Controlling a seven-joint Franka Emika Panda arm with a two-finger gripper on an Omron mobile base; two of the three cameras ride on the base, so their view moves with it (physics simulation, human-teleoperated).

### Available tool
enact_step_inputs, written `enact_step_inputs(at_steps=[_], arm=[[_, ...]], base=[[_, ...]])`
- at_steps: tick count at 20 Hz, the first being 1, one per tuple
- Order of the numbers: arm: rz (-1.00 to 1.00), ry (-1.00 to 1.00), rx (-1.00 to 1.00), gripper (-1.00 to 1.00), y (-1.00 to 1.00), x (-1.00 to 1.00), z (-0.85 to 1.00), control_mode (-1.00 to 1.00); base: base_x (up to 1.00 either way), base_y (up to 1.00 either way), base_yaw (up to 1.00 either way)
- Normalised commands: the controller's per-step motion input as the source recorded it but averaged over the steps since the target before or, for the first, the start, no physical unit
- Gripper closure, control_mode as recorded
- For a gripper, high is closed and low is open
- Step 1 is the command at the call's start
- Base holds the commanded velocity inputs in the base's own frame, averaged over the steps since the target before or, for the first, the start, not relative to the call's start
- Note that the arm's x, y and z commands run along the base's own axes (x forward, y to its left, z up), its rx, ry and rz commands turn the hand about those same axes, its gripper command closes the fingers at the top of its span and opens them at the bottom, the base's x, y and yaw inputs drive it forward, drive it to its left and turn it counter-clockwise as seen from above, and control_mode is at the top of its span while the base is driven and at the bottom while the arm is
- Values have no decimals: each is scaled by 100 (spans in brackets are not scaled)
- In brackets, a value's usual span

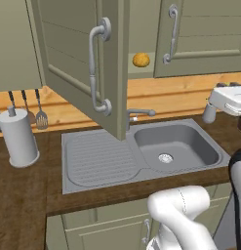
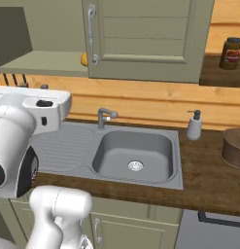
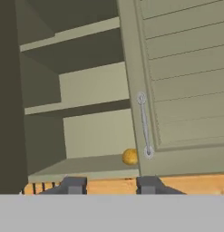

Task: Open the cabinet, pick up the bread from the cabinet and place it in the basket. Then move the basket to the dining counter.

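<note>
Left base view
- Cabinet (image 1: 83, 63): left door swung wide toward the camera, its long curved handle (image 1: 96, 66) facing out; right door (image 1: 200, 36) closed.
- Bread (image 1: 141, 59): on the bottom shelf, seen in the gap between the two doors, near the closed door's edge.
- Sink (image 1: 175, 146): grey, set in the wood counter, with a drainboard on its left and a faucet (image 1: 136, 116) behind it.
- Paper towel roll (image 1: 17, 136): upright at the left, with utensils (image 1: 36, 110) hanging on the wall behind.

Right base view
- Bread (image 2: 84, 59): only an orange sliver shows, beside the closed door's left edge.
- Basket (image 2: 234, 147): brown, on the counter at the right edge, well apart from the bread.
- Soap dispenser (image 2: 194, 125): between sink and basket.
- Jar (image 2: 231, 52): dark, on a shelf at upper right.

Hand view
- Gripper (image 3: 112, 186): fingertips stand apart with nothing between them; jaws open, facing the open cabinet.
- Bread (image 3: 129, 157): on the lowest shelf, just beside the closed door's handle (image 3: 144, 126), above the fingertips and apart from them.
</note>
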Motion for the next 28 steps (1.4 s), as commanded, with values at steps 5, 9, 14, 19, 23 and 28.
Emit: enact_step_inputs(at_steps=[5,9,14,19,23,28], arm=[[0,-4,0,-100,-2,39,27,-100],[0,2,0,-100,0,35,49,-100],[0,0,0,-100,-8,32,34,-100],[0,-1,0,-100,-21,27,2,-100],[0,-7,-1,-100,-8,50,-2,-100],[0,-9,-5,-100,1,59,-10,-100]], base=[[0,0,0],[0,0,0],[0,0,0],[0,0,0],[0,0,0],[0,0,0]])
